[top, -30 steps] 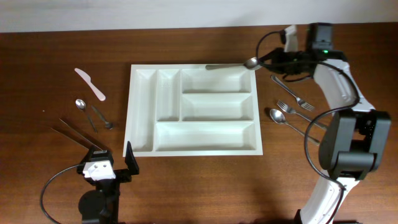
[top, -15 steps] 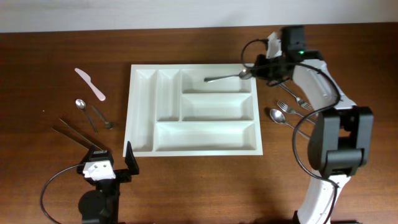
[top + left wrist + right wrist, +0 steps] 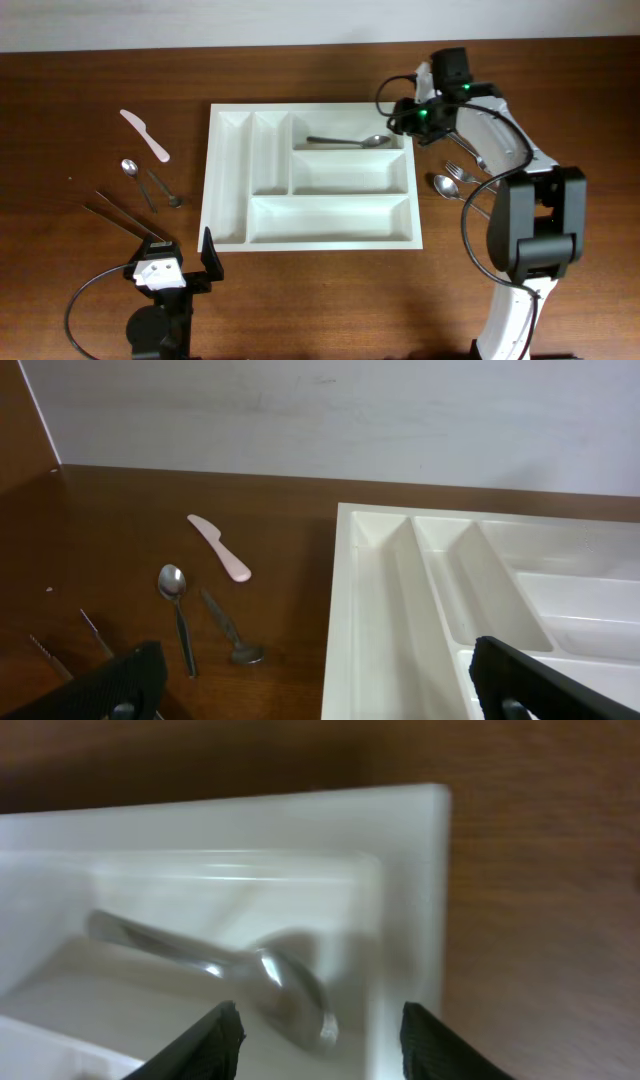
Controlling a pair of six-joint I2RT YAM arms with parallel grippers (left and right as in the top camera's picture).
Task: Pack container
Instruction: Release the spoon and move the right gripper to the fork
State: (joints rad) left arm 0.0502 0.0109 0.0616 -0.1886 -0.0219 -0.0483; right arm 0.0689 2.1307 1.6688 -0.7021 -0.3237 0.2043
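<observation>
The container [image 3: 330, 218] is a white five-compartment tray in mid-table. A metal spoon [image 3: 350, 141] lies in its top long compartment, bowl to the right. My right gripper [image 3: 408, 120] hangs over the tray's far right corner, open. In the right wrist view the spoon [image 3: 270, 980] rests on the tray floor below my right gripper [image 3: 318, 1045], untouched by either black finger, beside the container wall [image 3: 410, 900]. My left gripper [image 3: 180, 265] stands open near the front left. In its own view my left gripper [image 3: 320, 690] is empty, facing the container [image 3: 360, 610].
Left of the tray lie a pink knife [image 3: 146, 135], a spoon [image 3: 130, 170], a small spoon [image 3: 165, 188] and thin metal tongs [image 3: 120, 215]. To the right lie two forks [image 3: 470, 150] [image 3: 465, 175] and a spoon [image 3: 450, 188].
My right gripper carried the spoon left and down over the tray, then opened. The spoon now lies in the top long compartment. The left arm has not moved.
</observation>
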